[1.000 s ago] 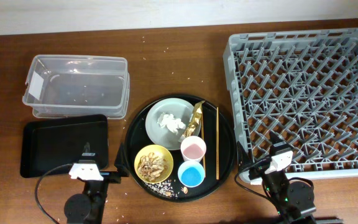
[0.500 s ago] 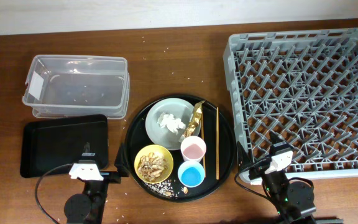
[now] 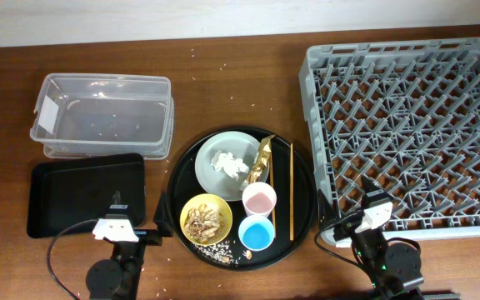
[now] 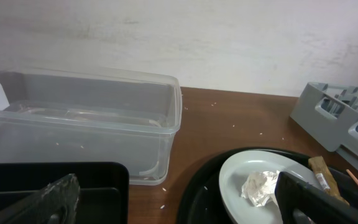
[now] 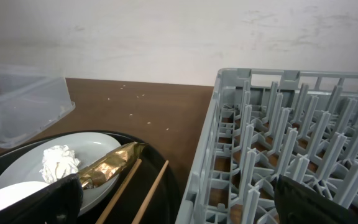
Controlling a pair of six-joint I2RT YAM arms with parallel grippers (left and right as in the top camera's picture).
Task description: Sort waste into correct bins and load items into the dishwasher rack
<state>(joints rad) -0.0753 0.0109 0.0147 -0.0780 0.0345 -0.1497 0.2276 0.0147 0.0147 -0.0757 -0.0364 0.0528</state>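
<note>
On the round black tray (image 3: 302,218) lie a grey-green plate (image 3: 215,177) with a crumpled white tissue (image 3: 230,164), a gold wrapper (image 3: 265,158), two chopsticks (image 3: 291,192), a yellow bowl (image 3: 194,204) with beige food scraps (image 3: 206,221), a pink cup (image 3: 259,198) and a blue cup (image 3: 257,232). The clear tub (image 3: 102,117) and black rectangular tray (image 3: 65,196) are at the left, the grey rack (image 3: 411,125) at the right. My left gripper (image 3: 117,215) is open and empty at the black tray's near edge. My right gripper (image 3: 372,204) is open and empty at the rack's near left corner.
Rice grains (image 3: 220,247) lie on the round tray by the bowl. A white wall (image 4: 197,37) stands behind the table. Bare wood (image 3: 240,92) lies between the tub and the rack. Cables (image 3: 57,250) loop by both arm bases at the front edge.
</note>
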